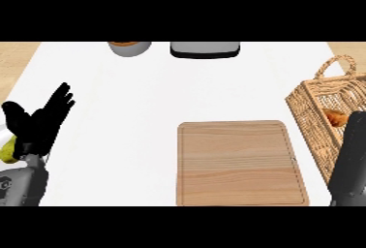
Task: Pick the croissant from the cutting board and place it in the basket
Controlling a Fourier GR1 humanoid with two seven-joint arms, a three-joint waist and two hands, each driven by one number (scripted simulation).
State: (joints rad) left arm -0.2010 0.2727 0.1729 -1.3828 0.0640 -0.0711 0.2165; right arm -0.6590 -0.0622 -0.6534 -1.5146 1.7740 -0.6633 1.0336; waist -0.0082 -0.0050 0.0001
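A white table [121,97] carries a bare, light wooden cutting board [241,163]. The golden-brown croissant [334,116] lies inside the woven wicker basket [309,99] at the right edge. The left hand [39,121] rests at the left edge, fingers spread upward. The right hand [356,121] is beside the basket, and I cannot tell its state.

Nothing legible shows. No writing, brand, number or sign stands on the wooden cutting board [243,164] right of the left hand [39,123], on the wicker basket [309,99] farther right, or on the grey container [204,50] far ahead.
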